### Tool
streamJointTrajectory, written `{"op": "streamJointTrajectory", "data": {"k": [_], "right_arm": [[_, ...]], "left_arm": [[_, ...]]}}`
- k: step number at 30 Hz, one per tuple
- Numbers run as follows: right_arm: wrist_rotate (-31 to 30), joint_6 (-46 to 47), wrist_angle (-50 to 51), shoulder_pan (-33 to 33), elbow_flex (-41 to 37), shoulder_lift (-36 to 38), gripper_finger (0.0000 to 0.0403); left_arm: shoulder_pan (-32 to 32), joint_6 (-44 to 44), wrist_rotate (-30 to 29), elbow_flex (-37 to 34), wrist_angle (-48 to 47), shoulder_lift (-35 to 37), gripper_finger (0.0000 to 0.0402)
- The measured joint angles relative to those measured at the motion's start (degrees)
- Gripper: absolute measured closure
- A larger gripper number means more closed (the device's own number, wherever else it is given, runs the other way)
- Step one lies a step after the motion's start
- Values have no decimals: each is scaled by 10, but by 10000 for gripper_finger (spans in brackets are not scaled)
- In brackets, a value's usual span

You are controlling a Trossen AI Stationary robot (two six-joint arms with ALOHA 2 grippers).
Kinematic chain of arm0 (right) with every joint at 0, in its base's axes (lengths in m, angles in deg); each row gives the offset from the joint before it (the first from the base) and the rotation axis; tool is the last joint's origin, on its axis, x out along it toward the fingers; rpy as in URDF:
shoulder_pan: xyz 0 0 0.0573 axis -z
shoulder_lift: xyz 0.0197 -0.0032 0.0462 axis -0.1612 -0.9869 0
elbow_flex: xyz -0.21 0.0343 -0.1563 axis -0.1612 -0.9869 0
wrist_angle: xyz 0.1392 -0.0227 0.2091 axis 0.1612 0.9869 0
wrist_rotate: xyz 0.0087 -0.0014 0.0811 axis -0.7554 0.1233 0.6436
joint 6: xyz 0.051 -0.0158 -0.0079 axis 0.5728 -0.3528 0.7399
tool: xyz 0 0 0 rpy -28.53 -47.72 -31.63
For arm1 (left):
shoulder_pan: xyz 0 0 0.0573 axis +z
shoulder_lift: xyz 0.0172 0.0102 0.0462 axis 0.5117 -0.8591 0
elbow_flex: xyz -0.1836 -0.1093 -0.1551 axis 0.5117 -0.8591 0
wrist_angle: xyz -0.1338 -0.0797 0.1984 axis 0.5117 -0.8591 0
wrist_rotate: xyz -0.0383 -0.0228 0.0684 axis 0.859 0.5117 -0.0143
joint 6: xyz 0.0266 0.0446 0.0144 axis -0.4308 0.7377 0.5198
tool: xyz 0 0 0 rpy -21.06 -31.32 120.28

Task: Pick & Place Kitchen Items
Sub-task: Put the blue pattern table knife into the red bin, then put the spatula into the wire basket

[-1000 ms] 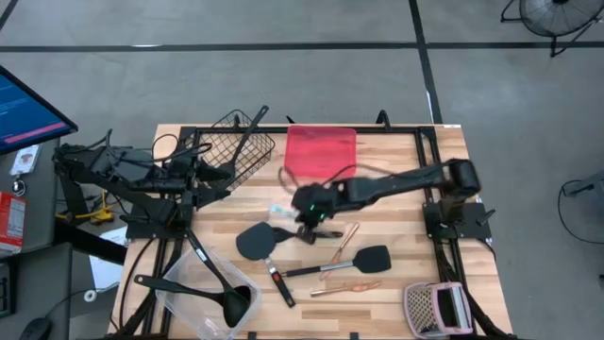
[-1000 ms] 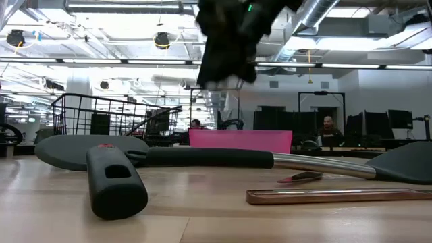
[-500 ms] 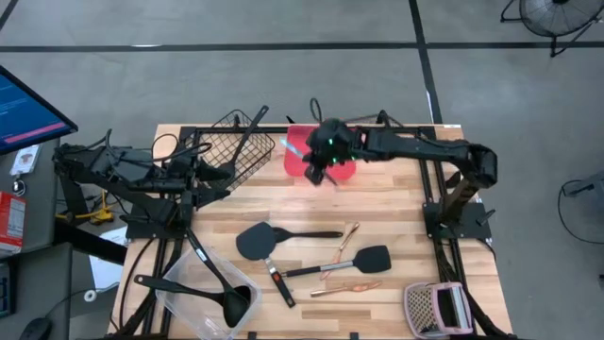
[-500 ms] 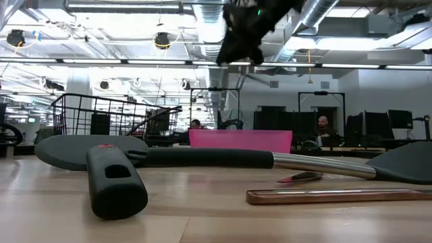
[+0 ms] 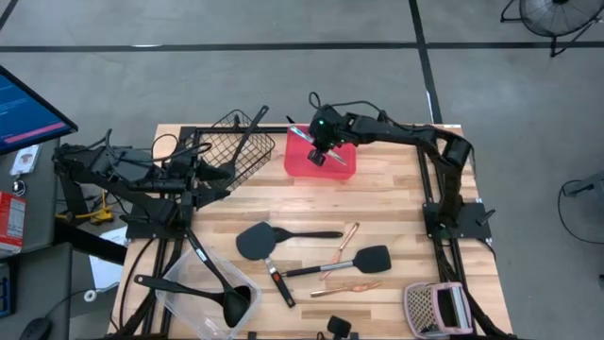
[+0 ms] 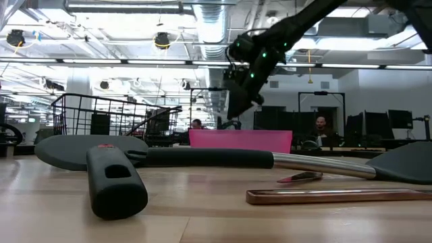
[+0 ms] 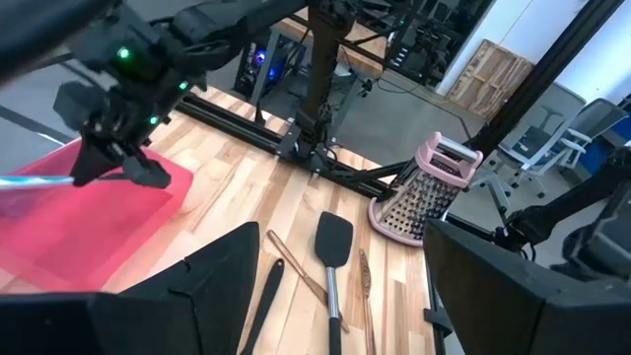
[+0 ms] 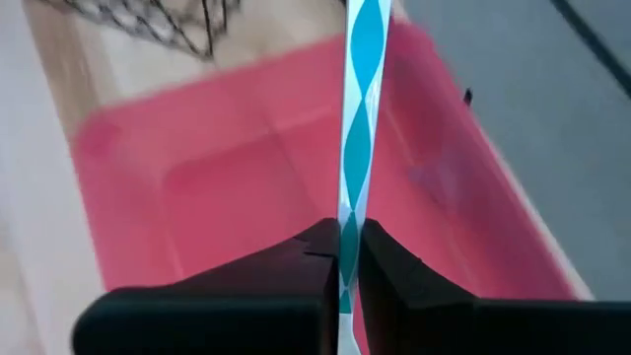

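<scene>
My right gripper (image 5: 319,149) hangs over the red tray (image 5: 342,165) at the table's far side, shut on a slim teal-and-white twisted stick (image 8: 357,118). My left gripper (image 7: 335,296) waits open at the left, beside the black wire basket (image 5: 236,149), with nothing between its fingers. On the wood lie a black spatula (image 5: 257,241), a black turner (image 5: 363,258), a red-marked black handle (image 5: 281,283) and thin copper sticks (image 5: 350,233). My right gripper pinches the twisted stick between its two fingers (image 8: 296,261), at a point low on the stick (image 8: 347,232). The arm comes from the table's right and slants down. The stick is lifted clear above the red tray, its free length (image 7: 35,180) reaching out past the fingers.
A clear tub (image 5: 189,302) with black ladles stands at the near left. A pinkish grater (image 5: 434,307) sits at the near right corner. Another copper piece (image 5: 344,286) lies near the turner. Bare wood shows between the tray and the spatula.
My right gripper has swung from above the table's middle toward the far edge and now hangs over the red tray, staying shut on the stick. The utensils on the table have kept their places.
</scene>
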Motion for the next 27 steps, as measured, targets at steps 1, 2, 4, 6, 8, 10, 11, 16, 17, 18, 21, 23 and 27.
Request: {"op": "streamJointTrajectory", "data": {"k": [1, 2, 4, 6, 8, 10, 11, 16, 17, 18, 21, 23, 27], "right_arm": [[0, -3, 1, 2, 0, -6, 390], [1, -3, -1, 3, 0, -13, 389], [2, -3, -2, 3, 0, -25, 388], [2, -4, -5, 2, 0, -35, 388], [2, -3, -8, 2, 0, -45, 388], [2, -3, -9, 3, 0, -54, 388], [2, -3, -11, 3, 0, -59, 387], [-2, 7, -20, 5, 1, -70, 377], [-2, 8, -21, 6, 1, -70, 373], [-2, 9, -21, 6, 1, -69, 368], [-2, 9, -20, 6, 1, -70, 352], [-2, 9, -20, 7, 1, -69, 342], [-2, 3, -9, 6, 1, -69, 309]], "left_arm": [[0, 0, 0, 0, 0, 0, 131], [0, 0, 0, 0, 0, 0, 131], [0, 0, 0, 0, 1, 0, 131], [0, 0, 0, 0, 1, 0, 131], [0, 0, 0, 0, 1, 0, 131], [0, 0, 0, 0, 1, 0, 131], [0, 0, 1, 0, 1, 0, 131], [0, 0, 2, 0, 2, 0, 131], [0, 0, 3, 0, 2, 0, 131], [0, 0, 4, 0, 2, 0, 131], [0, -1, 4, 0, 3, 0, 131], [0, 0, 4, 0, 3, 0, 131], [0, -1, 4, 0, 3, 0, 131]]}}
